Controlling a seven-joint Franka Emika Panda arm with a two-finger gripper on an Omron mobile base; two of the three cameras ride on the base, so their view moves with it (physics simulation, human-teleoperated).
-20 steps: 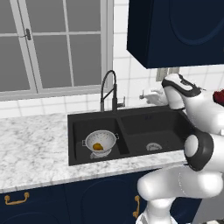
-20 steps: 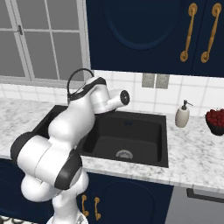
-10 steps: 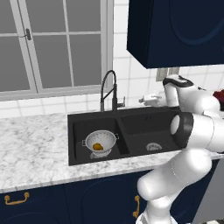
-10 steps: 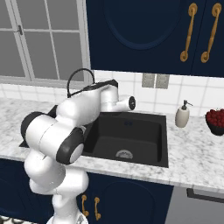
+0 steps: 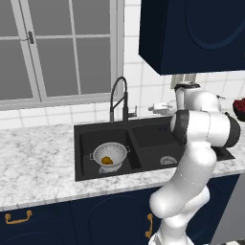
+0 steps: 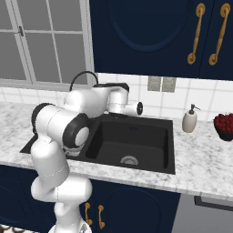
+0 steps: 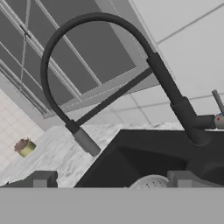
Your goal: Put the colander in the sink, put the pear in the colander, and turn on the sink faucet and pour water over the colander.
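The black matte double-basin sink (image 5: 143,136) is set in the marble counter. The tall black gooseneck faucet (image 5: 118,98) rises at the sink's back rim; the two-finger gripper (image 5: 155,108), fingers apart and empty, hangs beside it. The white perforated colander (image 5: 109,156) sits in the sink's left basin, the golden-brown pear (image 5: 107,161) inside.

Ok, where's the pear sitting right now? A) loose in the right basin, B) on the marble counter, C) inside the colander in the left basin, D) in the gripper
C: the left base view shows the pear lying inside the colander, which sits in the left basin of the sink.
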